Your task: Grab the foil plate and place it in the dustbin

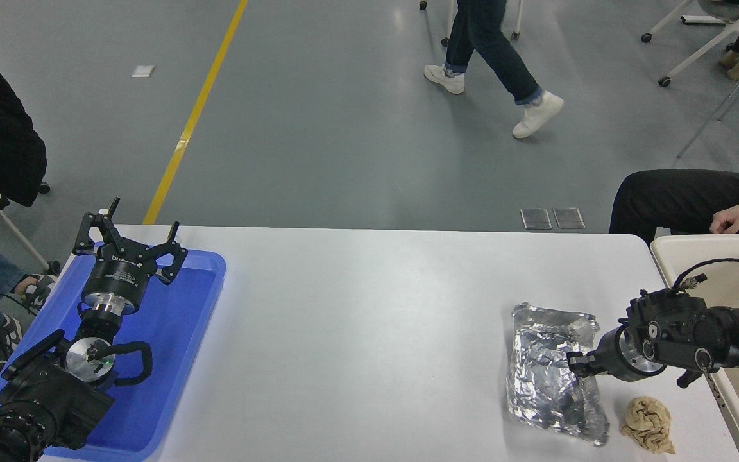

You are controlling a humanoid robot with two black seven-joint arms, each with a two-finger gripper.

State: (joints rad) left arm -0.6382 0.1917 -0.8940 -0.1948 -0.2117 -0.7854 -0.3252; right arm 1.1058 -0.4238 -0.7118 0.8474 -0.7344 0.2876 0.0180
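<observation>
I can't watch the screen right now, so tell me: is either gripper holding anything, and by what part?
The right gripper is holding the foil plate by its right rim. The left gripper holds nothing.
</observation>
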